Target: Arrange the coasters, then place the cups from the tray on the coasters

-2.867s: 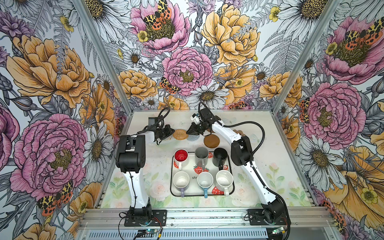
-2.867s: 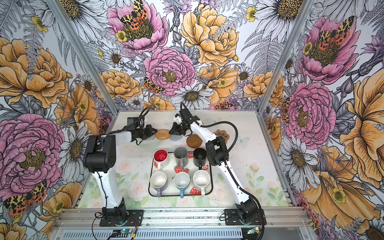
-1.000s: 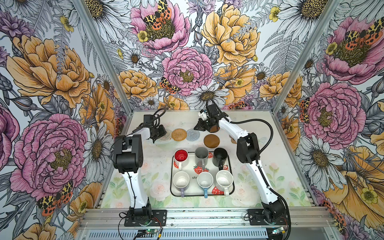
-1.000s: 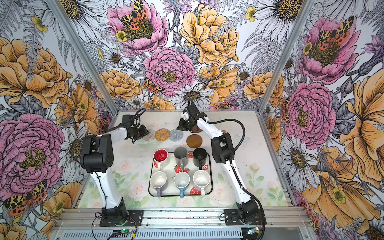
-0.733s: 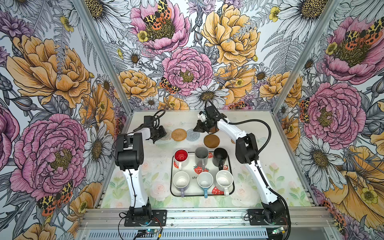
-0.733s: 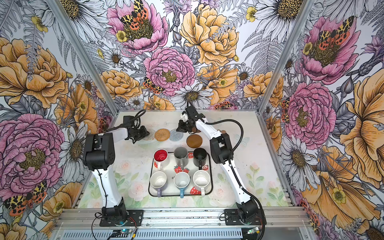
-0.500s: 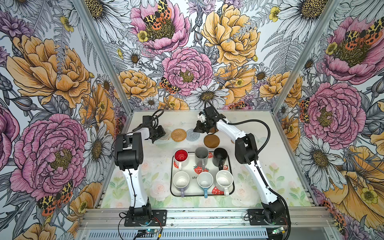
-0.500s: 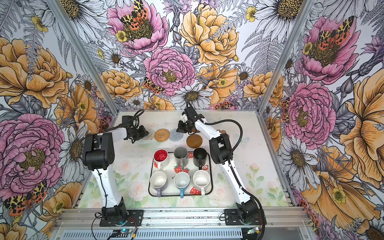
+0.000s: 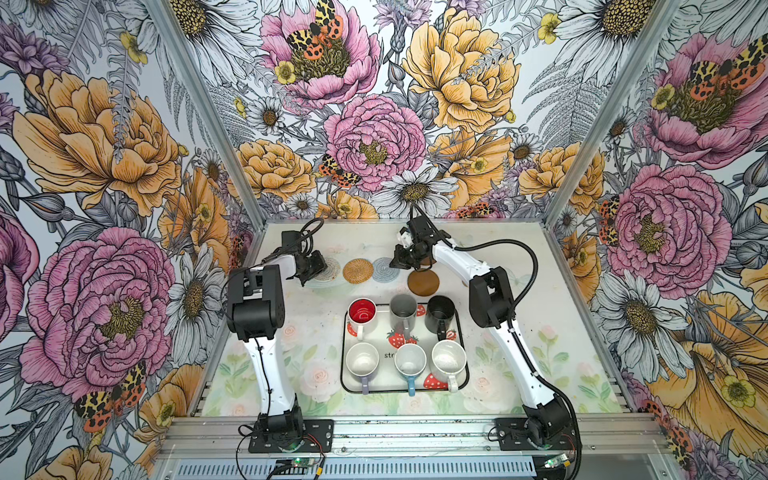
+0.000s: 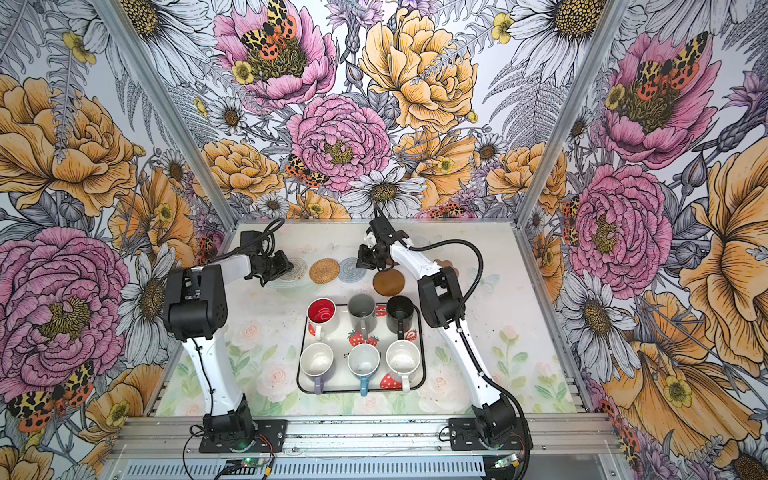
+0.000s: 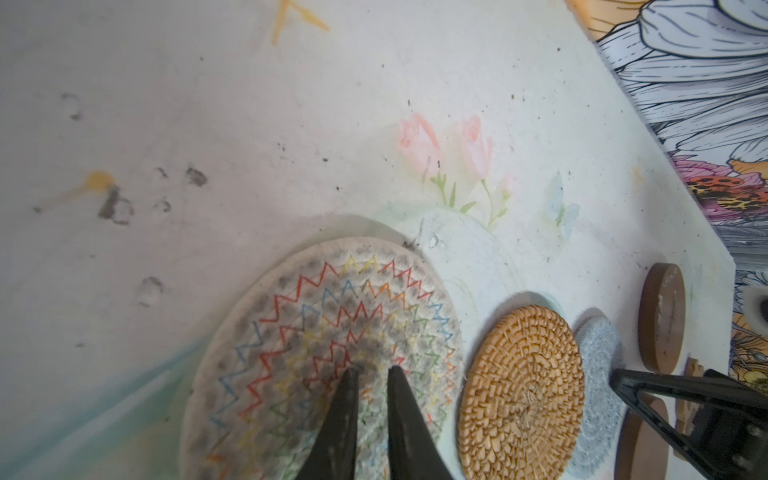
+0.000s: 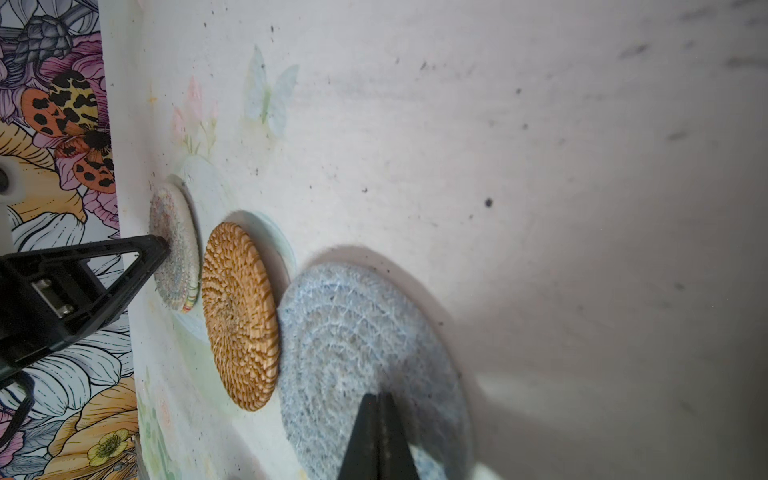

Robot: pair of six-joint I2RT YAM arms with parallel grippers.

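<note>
Row along far desk point(image 9: 519, 257): zigzag mat point(image 11: 332, 316), tan woven mat point(image 11: 521, 386), grey mat point(image 12: 365, 332). Left claw point(image 11: 372, 370), tips barely apart, presses zigzag mat; right claw point(image 12: 376, 397), pressed together, pins grey mat, probably nudging both into line. Cups point(image 9: 407, 360) wait on tray point(image 9: 384, 332).

one tray point(image 9: 388, 385) holding six handled mugs point(image 9: 403, 309). one zigzag-stitched coaster point(image 11: 332, 332), one tan woven coaster point(image 9: 358, 271), one grey woven coaster point(image 9: 381, 268), two brown disc coasters point(image 11: 660, 316), one paw-shaped coaster point(image 10: 446, 263), mostly hidden: six coasters in all. two robot arms point(image 9: 511, 353), one flower-printed tabletop point(image 9: 561, 291).
</note>
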